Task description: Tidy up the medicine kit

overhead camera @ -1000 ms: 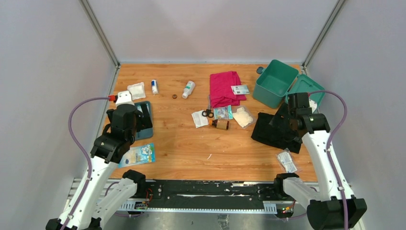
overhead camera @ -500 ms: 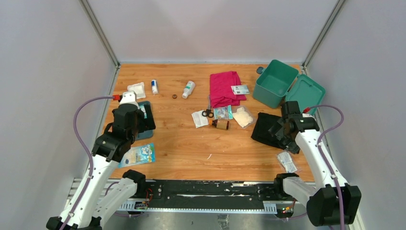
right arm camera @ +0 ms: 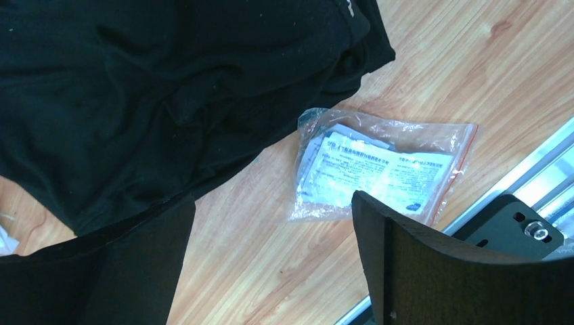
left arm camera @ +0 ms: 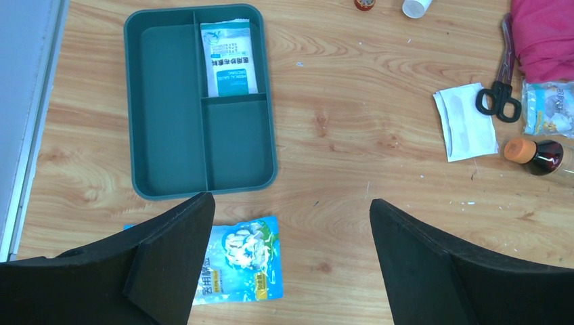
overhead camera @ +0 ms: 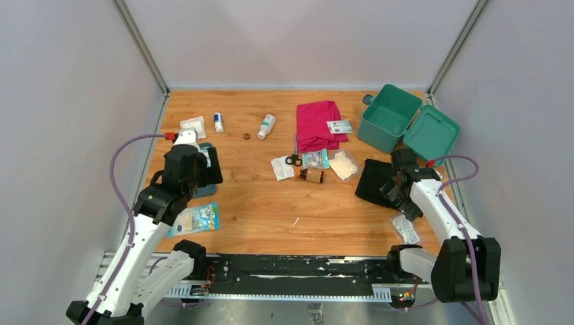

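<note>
My left gripper (left arm camera: 290,210) is open and empty above the wood, just near of the dark teal divided tray (left arm camera: 169,135). One tray compartment holds a white-and-teal packet (left arm camera: 229,57). A blue cotton packet (left arm camera: 240,257) lies below the tray, partly under my left finger. My right gripper (right arm camera: 274,203) is open and empty, low over the table between the black cloth (right arm camera: 135,81) and a clear zip bag of papers (right arm camera: 379,166). In the top view the left gripper (overhead camera: 203,169) hides most of the tray, and the right gripper (overhead camera: 399,196) is at the black cloth's near edge.
The open teal box (overhead camera: 387,116) and its lid (overhead camera: 430,130) stand back right. A pink cloth (overhead camera: 318,125), scissors (overhead camera: 294,160), brown bottle (overhead camera: 311,176), white pads and sachets lie mid-table. Two small bottles (overhead camera: 267,126) and gauze (overhead camera: 193,125) lie back left.
My right arm has come back from beside the teal lid, down over the black cloth toward the zip bag. My left gripper has shifted slightly right and farther over the tray.
</note>
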Controlling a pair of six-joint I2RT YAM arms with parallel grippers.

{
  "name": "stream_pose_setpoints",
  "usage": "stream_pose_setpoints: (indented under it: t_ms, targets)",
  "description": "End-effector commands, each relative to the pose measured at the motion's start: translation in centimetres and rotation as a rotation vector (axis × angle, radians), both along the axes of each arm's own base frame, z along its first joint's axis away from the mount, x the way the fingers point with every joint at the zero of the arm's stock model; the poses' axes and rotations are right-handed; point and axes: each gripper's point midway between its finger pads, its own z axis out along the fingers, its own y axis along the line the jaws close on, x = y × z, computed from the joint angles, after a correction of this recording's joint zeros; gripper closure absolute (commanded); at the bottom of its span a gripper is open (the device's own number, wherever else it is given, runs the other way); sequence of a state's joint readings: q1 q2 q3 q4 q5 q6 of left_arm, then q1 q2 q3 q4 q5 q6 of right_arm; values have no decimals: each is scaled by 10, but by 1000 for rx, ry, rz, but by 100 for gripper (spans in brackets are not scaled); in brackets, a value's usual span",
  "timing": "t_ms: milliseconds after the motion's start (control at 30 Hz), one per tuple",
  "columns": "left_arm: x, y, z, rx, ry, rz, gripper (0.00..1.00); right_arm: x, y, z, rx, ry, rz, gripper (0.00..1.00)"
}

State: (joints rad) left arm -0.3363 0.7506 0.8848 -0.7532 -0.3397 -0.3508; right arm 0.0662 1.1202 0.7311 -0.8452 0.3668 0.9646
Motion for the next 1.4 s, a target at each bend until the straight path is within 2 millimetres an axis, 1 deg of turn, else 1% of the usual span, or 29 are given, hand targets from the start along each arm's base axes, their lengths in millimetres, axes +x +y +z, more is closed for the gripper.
stream_pose_setpoints:
  t_ms: [0, 100, 133, 300, 467, 567, 667, 767, 867, 933, 967, 1000, 1033, 1067, 1100, 1133, 1267, 1300, 1367]
  targets:
    - [0, -3, 7, -10, -33, -14, 10, -3, -15, -13, -39, 15, -35, 10]
    - [0, -3, 8, -13, -36, -16, 10, -1, -11, -22, -2, 4, -23, 11]
    - [0, -3, 8, -13, -34, -17, 10, -3, -15, -26, 7, 7, -46, 11]
    - [1, -4, 7, -14, -31, -18, 10, -10, -18, -39, 44, 20, -74, 13]
    - [1, -5, 4, -14, -22, -21, 10, -17, -14, -61, 112, 35, -98, 15]
    - [1, -5, 4, -13, -21, -19, 10, -21, -12, -72, 139, 55, -102, 19]
    - [1, -4, 4, -13, -22, -19, 10, -24, -9, -81, 170, 75, -106, 27]
    - [2, -4, 3, -12, -20, -16, 10, -24, -5, -84, 190, 82, -97, 34]
    - [2, -4, 4, -13, -21, -14, 10, -26, -3, -84, 200, 77, -88, 45]
    - [2, -4, 3, -13, -20, -12, 10, -27, 0, -84, 213, 66, -80, 54]
    - [2, -4, 4, -13, -21, -11, 10, -26, 2, -83, 220, 58, -74, 61]
    - [2, -3, 4, -11, -21, -10, 10, -27, 3, -82, 229, 54, -67, 70]
    - [2, -3, 4, -11, -21, -7, 10, -28, 5, -81, 239, 51, -61, 72]
    - [2, -2, 4, -10, -22, -4, 10, -28, 7, -80, 246, 45, -54, 82]
    - [1, -2, 4, -9, -25, -2, 10, -28, 9, -79, 255, 42, -45, 94]
    - [1, -1, 5, -8, -26, 0, 10, -28, 12, -78, 268, 39, -36, 100]
    - [0, 1, 7, -8, -39, 8, 10, -29, 19, -74, 305, 32, 5, 100]
    - [0, 1, 8, -7, -41, 10, 10, -28, 24, -71, 328, 29, 33, 100]
    - [-1, 3, 9, -7, -48, 17, 10, -27, 28, -64, 345, 12, 64, 100]
